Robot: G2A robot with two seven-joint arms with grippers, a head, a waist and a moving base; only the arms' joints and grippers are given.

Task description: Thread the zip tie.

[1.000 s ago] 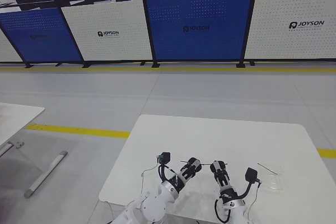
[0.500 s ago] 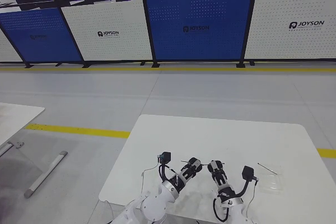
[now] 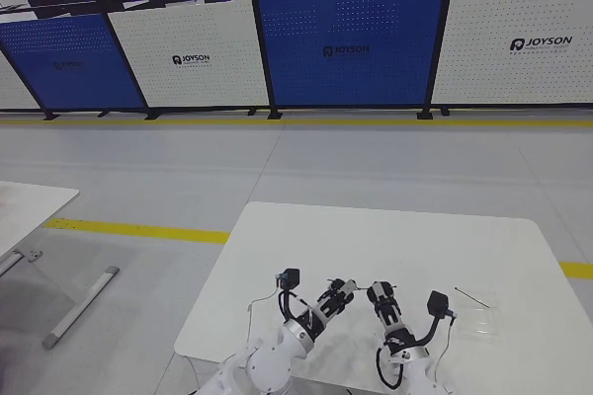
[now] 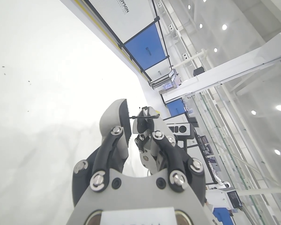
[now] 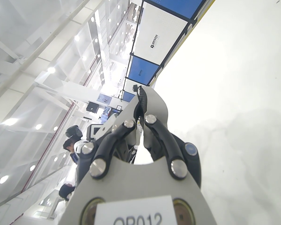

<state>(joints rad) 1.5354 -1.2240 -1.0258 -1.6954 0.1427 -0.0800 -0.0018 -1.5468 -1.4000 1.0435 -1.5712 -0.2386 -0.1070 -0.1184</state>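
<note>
**A:** Where is the zip tie [image 5: 136,87]?

**B:** It is held over the white surface [image 3: 395,237], near the edge closest to the robot, between the two arms. The right end effector [image 5: 141,95] is pinched tight on it, and the square head pokes out past the tips.

**A:** And the left end effector [image 4: 132,118]?

**B:** The black strap runs across its tip. I cannot tell whether it grips the strap or not.

**A:** Anything else there?

**B:** A second tie [image 3: 471,296] lies well off to the right, just beside a clear bag [image 3: 480,328].
</note>
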